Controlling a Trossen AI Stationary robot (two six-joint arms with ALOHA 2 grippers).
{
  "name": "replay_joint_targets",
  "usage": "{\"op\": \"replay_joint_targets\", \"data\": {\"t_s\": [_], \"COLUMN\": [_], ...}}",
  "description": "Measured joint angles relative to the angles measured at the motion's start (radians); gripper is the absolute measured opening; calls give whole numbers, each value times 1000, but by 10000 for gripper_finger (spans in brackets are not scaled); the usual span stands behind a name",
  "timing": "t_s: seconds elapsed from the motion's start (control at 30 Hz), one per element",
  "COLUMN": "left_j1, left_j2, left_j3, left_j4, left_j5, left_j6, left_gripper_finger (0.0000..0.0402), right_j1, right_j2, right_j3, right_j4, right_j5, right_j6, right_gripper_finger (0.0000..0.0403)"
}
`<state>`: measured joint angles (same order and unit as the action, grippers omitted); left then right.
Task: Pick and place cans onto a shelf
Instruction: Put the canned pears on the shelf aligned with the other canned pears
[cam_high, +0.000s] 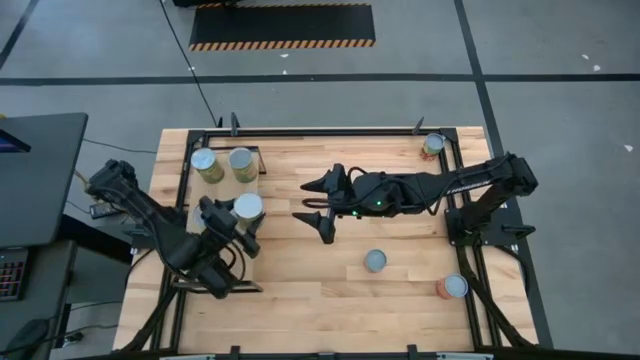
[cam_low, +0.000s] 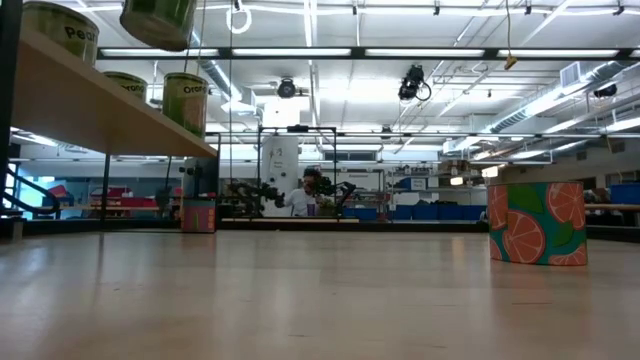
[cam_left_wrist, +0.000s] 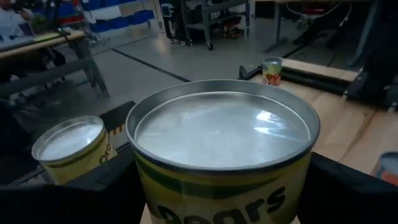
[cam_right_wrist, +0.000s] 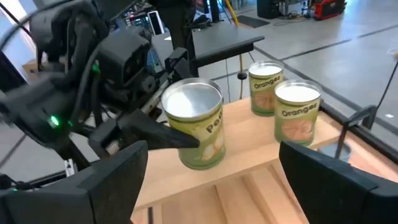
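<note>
The shelf (cam_right_wrist: 249, 149) is a pale board in a black frame along the table's left side. Two cans labelled Oranges (cam_high: 205, 165) (cam_high: 241, 163) stand on its far end. In the low view a third can (cam_low: 60, 30) stands on its near end. My left gripper (cam_high: 238, 222) is shut on a green-and-yellow pears can (cam_high: 247, 208), which shows in the low view (cam_low: 158, 20) above the board. My right gripper (cam_high: 322, 207) hovers open over mid-table, pointing at the shelf, nothing between its fingers. My left gripper pinches the pears can's side wall (cam_left_wrist: 155, 193) between its two fingers, one on each side of the label, below the top rim. The fingers come roughly level from the shelf's near left. The can hangs nearly upright, silver top up, clear of the board.
A bluish-grey can (cam_high: 375, 261) and an orange-red can (cam_high: 453, 288) stand on the table's near right. Another can (cam_high: 433, 145) stands at the far right edge. Black frame rails run along the table's edges. A person (cam_low: 305, 195) shows far behind the table.
</note>
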<state>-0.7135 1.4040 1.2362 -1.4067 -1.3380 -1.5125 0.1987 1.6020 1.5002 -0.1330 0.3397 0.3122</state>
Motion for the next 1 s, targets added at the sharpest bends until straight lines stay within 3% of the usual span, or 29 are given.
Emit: {"op": "replay_joint_targets", "data": {"t_s": [0.17, 0.5, 0.63, 1.0], "left_j1": [-14, 5, 16, -21], "left_j2": [68, 142, 168, 132], "left_j3": [0, 0, 0, -33], "left_j4": [-86, -95, -173, -161], "left_j5": [44, 169, 170, 222], "left_j6": [-145, -161, -288, -251], "left_gripper_finger": [309, 310, 310, 309], "right_j1": [17, 29, 30, 30], "right_j2": [1, 1, 1, 1], "right_j3": [0, 0, 0, 0], "right_j4": [2, 2, 2, 1], "right_j5": [1, 42, 42, 42], "right_j6": [34, 73, 116, 219], "right_gripper_finger": [373, 373, 373, 373]}}
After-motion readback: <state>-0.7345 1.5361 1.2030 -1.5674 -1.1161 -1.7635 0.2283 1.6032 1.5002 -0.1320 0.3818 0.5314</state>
